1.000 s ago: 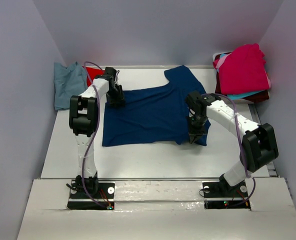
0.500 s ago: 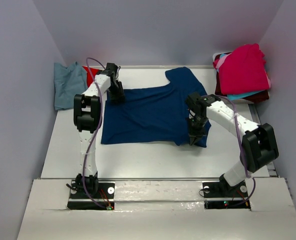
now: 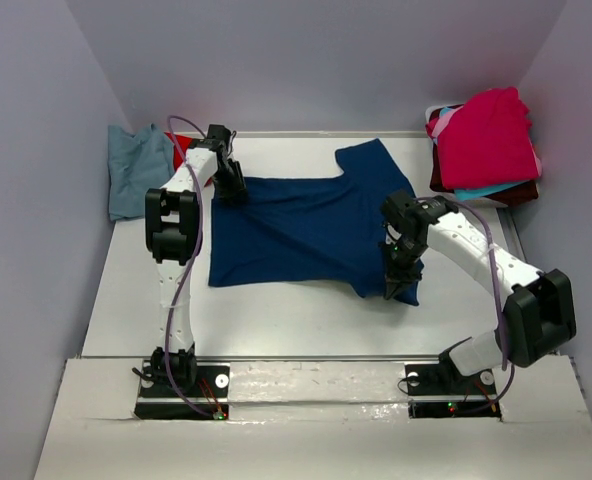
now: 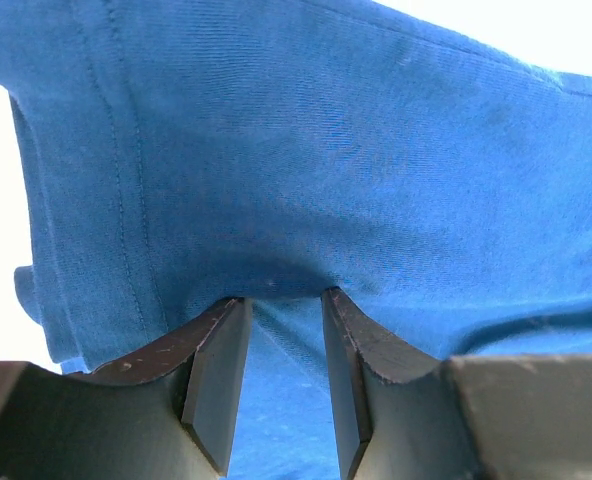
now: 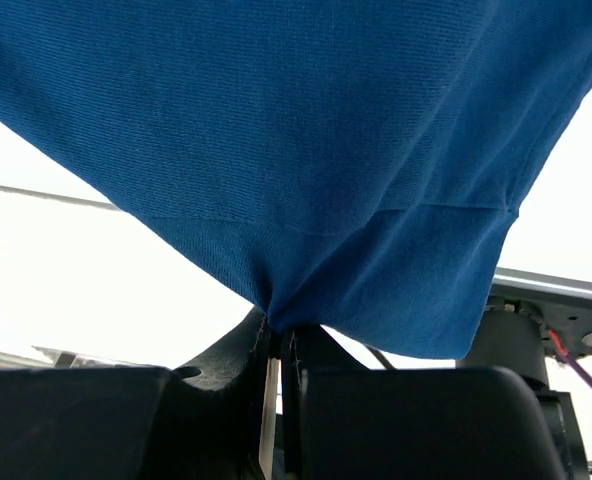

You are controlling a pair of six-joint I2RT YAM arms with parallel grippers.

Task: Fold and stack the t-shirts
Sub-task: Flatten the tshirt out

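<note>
A navy t-shirt point(image 3: 306, 230) is spread across the middle of the desk point(image 3: 276, 320). Its far left corner is at the left claw point(image 3: 231, 190), not yet gripped, with a thick fold bunched between the half-parted fingers point(image 4: 216, 390). The right claw point(image 3: 396, 285) is clenched tight on the hem at the near right corner, which is lifted off the desk. A magenta-topped pile of t-shirts point(image 3: 486, 135) is seen at the far right corner. A blue-grey t-shirt point(image 3: 136, 170) and a red t-shirt point(image 3: 186, 148) are at the far left.

No legible text — apparently none anywhere
</note>
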